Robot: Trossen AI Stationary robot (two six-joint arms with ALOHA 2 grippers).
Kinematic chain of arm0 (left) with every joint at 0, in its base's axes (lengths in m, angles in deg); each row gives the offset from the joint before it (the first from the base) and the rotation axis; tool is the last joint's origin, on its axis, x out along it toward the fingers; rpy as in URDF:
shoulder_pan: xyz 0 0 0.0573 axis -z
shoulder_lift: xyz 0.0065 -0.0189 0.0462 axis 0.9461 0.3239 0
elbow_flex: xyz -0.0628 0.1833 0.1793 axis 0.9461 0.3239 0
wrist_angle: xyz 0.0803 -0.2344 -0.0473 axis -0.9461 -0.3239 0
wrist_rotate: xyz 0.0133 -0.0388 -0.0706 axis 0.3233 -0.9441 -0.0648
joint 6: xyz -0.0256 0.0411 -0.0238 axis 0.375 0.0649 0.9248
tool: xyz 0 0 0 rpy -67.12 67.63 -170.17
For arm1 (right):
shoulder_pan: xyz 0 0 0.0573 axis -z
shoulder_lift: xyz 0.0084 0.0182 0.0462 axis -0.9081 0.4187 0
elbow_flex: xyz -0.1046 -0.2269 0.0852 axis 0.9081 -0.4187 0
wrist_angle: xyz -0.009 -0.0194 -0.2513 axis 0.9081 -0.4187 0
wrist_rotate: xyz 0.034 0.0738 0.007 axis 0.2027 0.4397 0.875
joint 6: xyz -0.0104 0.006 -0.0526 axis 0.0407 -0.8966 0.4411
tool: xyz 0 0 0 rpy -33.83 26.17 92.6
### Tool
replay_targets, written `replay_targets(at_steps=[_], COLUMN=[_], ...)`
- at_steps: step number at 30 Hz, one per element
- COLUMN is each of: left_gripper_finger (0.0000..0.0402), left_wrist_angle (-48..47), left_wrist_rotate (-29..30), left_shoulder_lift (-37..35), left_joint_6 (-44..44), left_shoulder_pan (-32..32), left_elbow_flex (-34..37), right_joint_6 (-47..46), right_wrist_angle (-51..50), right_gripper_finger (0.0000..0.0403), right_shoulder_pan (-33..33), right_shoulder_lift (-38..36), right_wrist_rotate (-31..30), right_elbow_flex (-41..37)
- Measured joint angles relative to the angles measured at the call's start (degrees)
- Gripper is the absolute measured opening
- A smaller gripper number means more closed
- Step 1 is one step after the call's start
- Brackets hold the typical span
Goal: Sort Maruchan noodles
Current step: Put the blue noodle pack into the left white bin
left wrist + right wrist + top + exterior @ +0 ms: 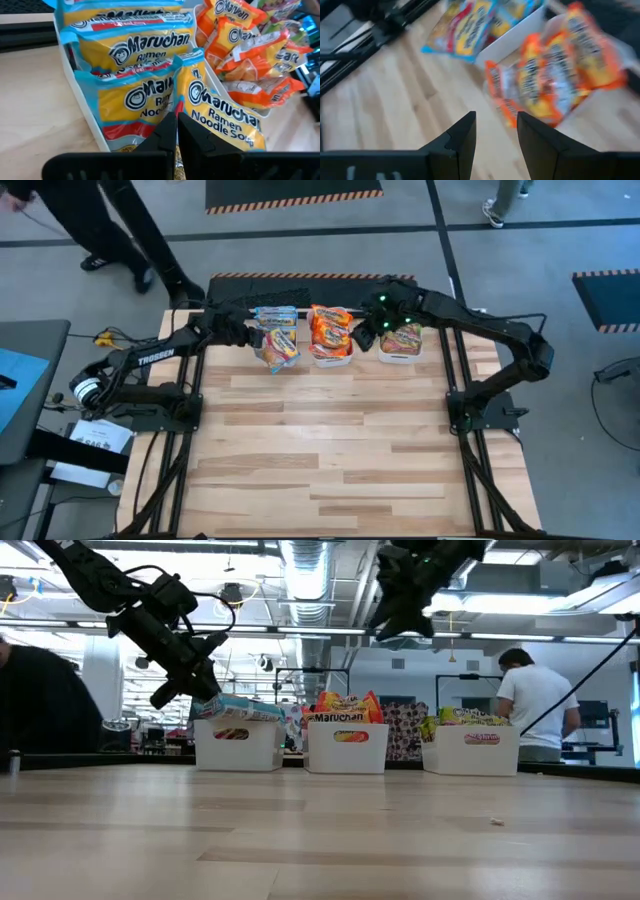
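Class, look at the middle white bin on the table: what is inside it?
The middle white bin holds orange Maruchan noodle packets, heaped above its rim. How many lie beneath the top ones, and the bin's floor, are covered.

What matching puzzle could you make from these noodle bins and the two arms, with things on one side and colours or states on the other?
Column one:
1. left bin
2. middle bin
3. right bin
4. left gripper
5. right gripper

Column two:
A. fingers apart, holding nothing
B. orange packets
C. fingers shut
D. blue-edged packets
E. green-accented packets

Pairs: 1-D, 2-B, 3-E, 4-C, 5-A
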Motion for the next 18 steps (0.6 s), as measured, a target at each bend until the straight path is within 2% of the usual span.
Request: replay_targets(at_steps=[5, 10, 13, 18], left_gripper_finger=[0.0, 0.0, 0.0, 0.0], left_wrist_angle=[0.4, 1.0, 4.8, 14.1], left_wrist_rotate=[-3.3, -5.6, -8.7, -14.7], left_shoulder_lift=[-0.4, -1.6, -2.6, -4.4], left_joint_6=[0.2, 0.7, 1.5, 5.8], left_shoulder_pan=[-2.8, -5.3, -6.6, -7.9], left_elbow_flex=[0.0, 0.0, 0.0, 0.0], right_joint_6=[0.0, -0.1, -0.7, -8.6], right_wrist_angle=[4.7, 10.1, 13.3, 18.4], right_gripper_finger=[0.017, 0.0191, 0.0209, 0.0226], right_shoulder_pan=[-1.6, -2.4, -2.4, -2.4], right_shoulder_lift=[2.6, 3.3, 3.2, 3.3], right_wrist_rotate=[6.2, 8.3, 8.6, 8.6], right_elbow_flex=[-0.1, 0.0, 0.0, 0.0])
